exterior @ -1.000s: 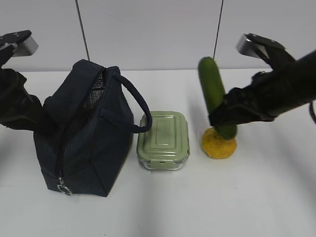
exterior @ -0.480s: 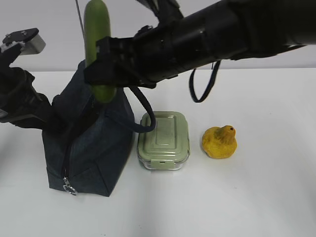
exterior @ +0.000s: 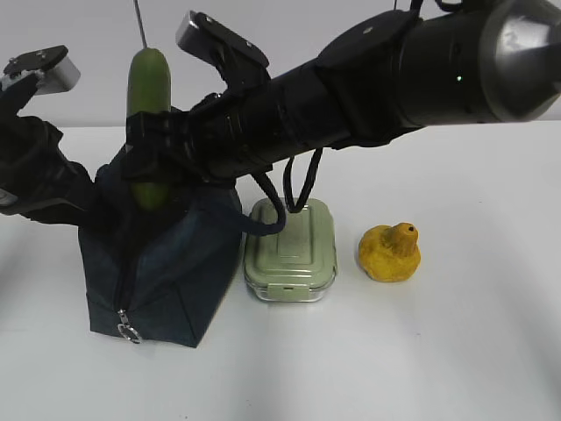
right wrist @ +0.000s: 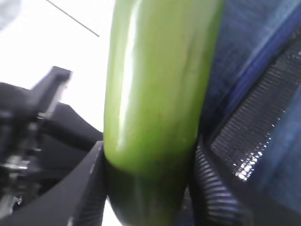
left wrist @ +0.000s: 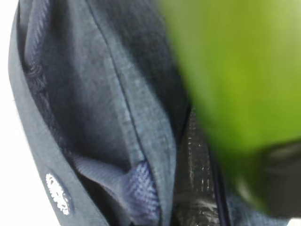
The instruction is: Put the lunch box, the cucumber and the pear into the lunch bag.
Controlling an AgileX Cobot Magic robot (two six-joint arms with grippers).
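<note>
A plain white desk [exterior: 491, 351] runs back to a pale wall, and the lunch bag [exterior: 162, 263] stands toward its left edge with its mouth up. The right hand [exterior: 153, 171] reaches across from the right side and is clamped on the cucumber [exterior: 147, 96], holding it upright with its lower end at the bag's opening, presumably so the long fruit can slide in end-first. In the right wrist view the cucumber [right wrist: 160, 94] sits tight between the dark fingers [right wrist: 209, 188], beside the silvery lining. The left hand [exterior: 53, 189] is against the bag's left side, likely steadying it or holding the mouth apart; whether it grips the fabric cannot be told. The lunch box [exterior: 289, 250] rests just right of the bag, the pear [exterior: 390, 253] further right, both still outside.
</note>
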